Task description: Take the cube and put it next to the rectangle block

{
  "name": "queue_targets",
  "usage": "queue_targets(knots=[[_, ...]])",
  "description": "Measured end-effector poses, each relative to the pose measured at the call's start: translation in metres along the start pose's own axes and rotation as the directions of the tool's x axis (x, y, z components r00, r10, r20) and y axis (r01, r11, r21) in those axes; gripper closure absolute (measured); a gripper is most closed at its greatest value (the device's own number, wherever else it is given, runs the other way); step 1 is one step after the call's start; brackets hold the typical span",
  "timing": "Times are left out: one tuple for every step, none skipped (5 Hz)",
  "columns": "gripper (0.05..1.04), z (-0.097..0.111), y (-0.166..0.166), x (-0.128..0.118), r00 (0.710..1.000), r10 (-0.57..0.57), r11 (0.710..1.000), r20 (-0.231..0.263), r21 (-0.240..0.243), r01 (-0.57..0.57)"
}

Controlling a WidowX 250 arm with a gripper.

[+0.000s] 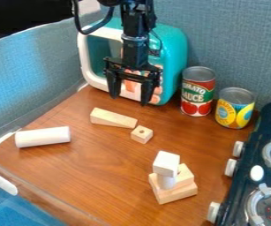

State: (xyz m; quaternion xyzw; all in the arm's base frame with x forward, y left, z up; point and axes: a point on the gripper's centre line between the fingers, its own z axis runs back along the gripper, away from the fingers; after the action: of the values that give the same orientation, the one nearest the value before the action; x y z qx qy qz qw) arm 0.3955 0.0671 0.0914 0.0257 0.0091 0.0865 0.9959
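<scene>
The black two-finger gripper (129, 100) was held above the far part of the table, its jaws spread wide. Beneath them and slightly toward the viewer, a small pale wooden cube with a round hole (141, 134) was seen on the tabletop, just beside the narrow end of a long, pale, tapered wooden block (112, 118). Farther forward and to the picture's right, a plain white cube (166, 162) was supported by an upright white cylinder (166, 182), set against two stacked pale wooden blocks (179, 192). The brown wood-grain table (96, 176) was backed by blue-grey fabric panels (238, 39); a teal-and-white toy oven (175, 48) was placed behind the gripper, and a dark toy stove (266, 118) was cut off by the right edge. Counted were two cubes, one tapered block, two stacked blocks, two white cylinders, one lying at left (43, 137), two cans, one red-labelled (205, 92), one yellow-and-blue (236, 109), one oven and one stove with two burners visible.
</scene>
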Motion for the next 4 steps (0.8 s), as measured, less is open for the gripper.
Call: queue_targets(knots=[[0.083, -0.019, -0.002, -0.004, 0.999, -0.009, 1.0, -0.046, -0.007, 0.008], [0.083, -0.036, 0.009, -0.02, 0.984, -0.159, 0.987, -0.078, -0.035, 0.156], [0.083, -0.027, 0.037, -0.036, 0.972, -0.235, 0.971, -0.027, -0.06, 0.233], [0.083, -0.03, 0.044, -0.047, 0.922, -0.388, 0.92, 0.005, -0.063, 0.387]])
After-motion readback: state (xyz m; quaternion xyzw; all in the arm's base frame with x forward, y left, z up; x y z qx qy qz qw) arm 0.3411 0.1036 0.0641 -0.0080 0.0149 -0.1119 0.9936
